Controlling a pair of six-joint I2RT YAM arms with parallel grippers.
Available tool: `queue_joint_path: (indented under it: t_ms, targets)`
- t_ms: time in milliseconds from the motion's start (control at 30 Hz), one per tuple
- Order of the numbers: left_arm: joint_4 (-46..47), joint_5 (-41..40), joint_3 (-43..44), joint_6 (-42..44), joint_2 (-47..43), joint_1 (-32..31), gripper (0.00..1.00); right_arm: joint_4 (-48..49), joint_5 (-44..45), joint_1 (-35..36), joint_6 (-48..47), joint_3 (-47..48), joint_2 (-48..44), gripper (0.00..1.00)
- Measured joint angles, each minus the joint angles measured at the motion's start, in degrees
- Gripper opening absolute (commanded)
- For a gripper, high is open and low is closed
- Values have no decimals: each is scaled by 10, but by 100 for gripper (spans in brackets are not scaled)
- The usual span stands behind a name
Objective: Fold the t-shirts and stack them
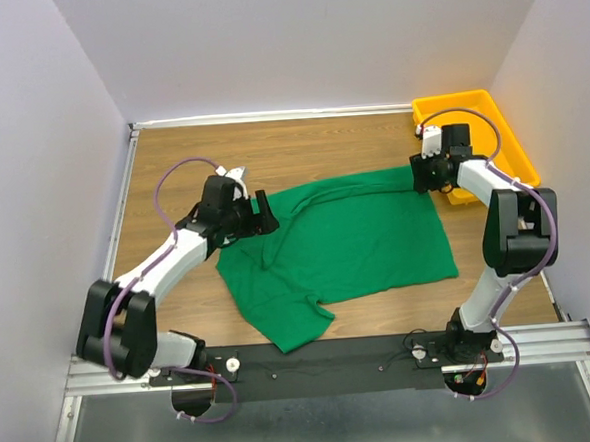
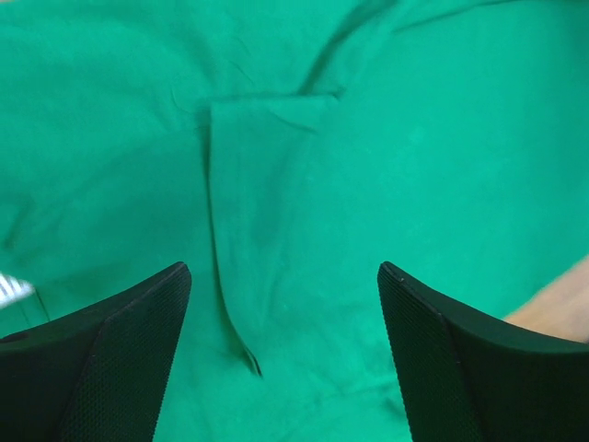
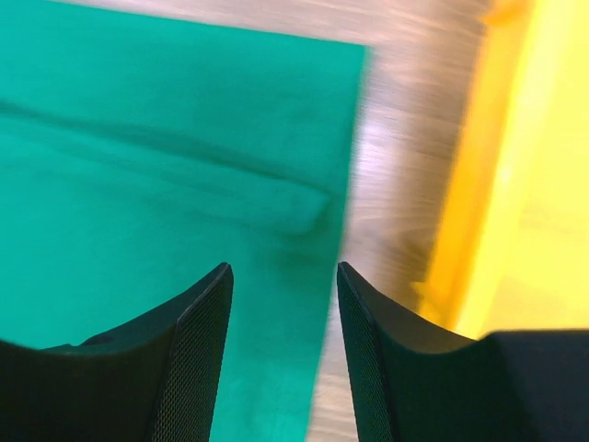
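Note:
A green t-shirt (image 1: 346, 243) lies spread on the wooden table, rumpled, with a sleeve folded at its near left. My left gripper (image 1: 263, 215) is open above the shirt's upper left edge; the left wrist view shows green cloth (image 2: 304, 184) with a folded flap between the open fingers (image 2: 129, 341). My right gripper (image 1: 420, 176) is open over the shirt's far right corner; the right wrist view shows the shirt's edge (image 3: 184, 184) running between its fingers (image 3: 198, 341), which hold nothing.
A yellow bin (image 1: 470, 140) stands at the back right, just beyond my right gripper, and shows in the right wrist view (image 3: 525, 184). White walls close the table at the back and sides. Bare wood (image 1: 172, 168) lies to the left and behind.

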Motion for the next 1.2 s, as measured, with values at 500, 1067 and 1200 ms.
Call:
queue_joint_path:
  t_ms: [500, 1067, 1200]
  targets:
    - [-58, -27, 202, 80, 259, 0, 65, -25, -195, 0, -27, -33, -56, 57]
    - [-75, 34, 217, 119, 301, 0, 0, -31, -218, 0, -11, -38, -63, 57]
    - [-74, 40, 211, 122, 290, 0, 0, -34, -219, 0, -11, -38, -63, 57]
